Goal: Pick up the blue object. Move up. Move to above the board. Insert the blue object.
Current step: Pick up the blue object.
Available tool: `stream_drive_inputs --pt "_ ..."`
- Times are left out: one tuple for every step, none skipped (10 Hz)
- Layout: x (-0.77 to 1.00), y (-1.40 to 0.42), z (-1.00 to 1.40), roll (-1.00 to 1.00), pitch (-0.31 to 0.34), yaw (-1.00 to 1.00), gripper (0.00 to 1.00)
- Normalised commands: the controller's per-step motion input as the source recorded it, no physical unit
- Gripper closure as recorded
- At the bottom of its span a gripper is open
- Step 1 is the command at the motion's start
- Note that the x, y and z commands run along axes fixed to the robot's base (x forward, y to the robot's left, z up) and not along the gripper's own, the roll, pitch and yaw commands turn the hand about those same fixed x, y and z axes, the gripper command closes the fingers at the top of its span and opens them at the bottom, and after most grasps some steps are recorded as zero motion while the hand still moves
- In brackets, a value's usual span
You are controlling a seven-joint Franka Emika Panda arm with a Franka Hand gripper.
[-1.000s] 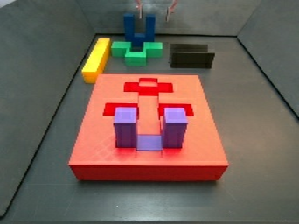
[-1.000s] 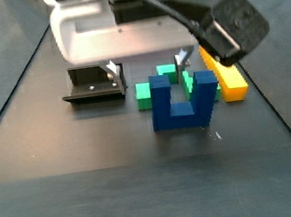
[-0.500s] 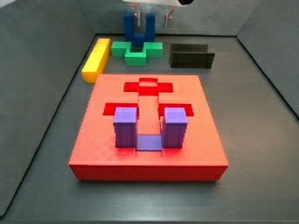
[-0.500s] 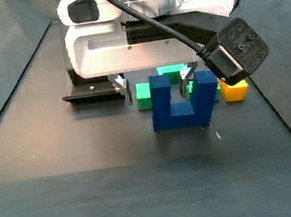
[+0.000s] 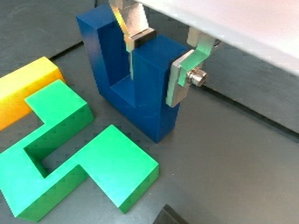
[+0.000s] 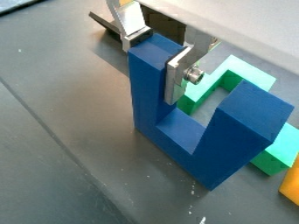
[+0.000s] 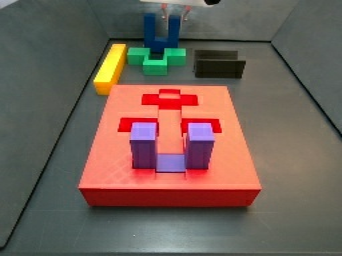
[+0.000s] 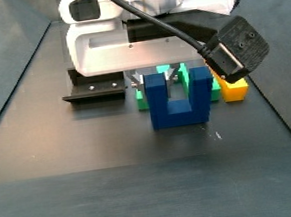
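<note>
Gripper: the two-finger gripper (image 5: 158, 54) was down at the far end of the dark floor, its flat silver fingers (image 6: 183, 70) straddling one upright prong of the dark blue U-shaped plastic block (image 6: 193, 114); in both wrist views one plate lay on the prong's inner face and the other plate (image 5: 131, 24) on its outer face, so the gripper looked clamped on that prong.
Blue block: the blue object (image 8: 179, 98) stood upright on the floor with its prongs up, base resting on the floor in a side view, well apart from the board.
Board: the large flat red rectangular slab (image 7: 170, 150) lay in the middle of the floor, nearer the camera, with a cross-shaped recess (image 7: 168, 99) open at its far end.
Purple block: a purple U-shaped block (image 7: 171, 146) sat in the board's near half, prongs up.
Neighbours: a green stepped plastic block (image 5: 73, 158) lay just beside the blue object's base, with a narrow gap in a wrist view; a long yellow bar (image 7: 110, 66) lay beyond it.
Fixture: the dark L-shaped fixture (image 8: 95, 90) stood off to the blue object's other side, clear of it.
Open room: bare floor (image 7: 282, 110) ran between the block cluster and the board's far edge, and along both long edges of the board.
</note>
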Motion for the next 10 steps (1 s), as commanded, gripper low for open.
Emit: stream_drive_inputs --pt "0.0 0.0 0.0 0.0 0.0 0.0 1.0" --pt "0.0 0.0 0.0 0.0 0.0 0.0 1.0" --pt "0.0 0.0 0.0 0.0 0.0 0.0 1.0" --pt "0.0 0.0 0.0 0.0 0.0 0.0 1.0" --pt "0.0 0.0 0.0 0.0 0.0 0.0 1.0" --pt "0.0 0.0 0.0 0.0 0.0 0.0 1.0" --pt "0.0 0.0 0.0 0.0 0.0 0.0 1.0" --pt "0.0 0.0 0.0 0.0 0.0 0.0 1.0" --pt "0.0 0.0 0.0 0.0 0.0 0.0 1.0" --pt "0.0 0.0 0.0 0.0 0.0 0.0 1.0"
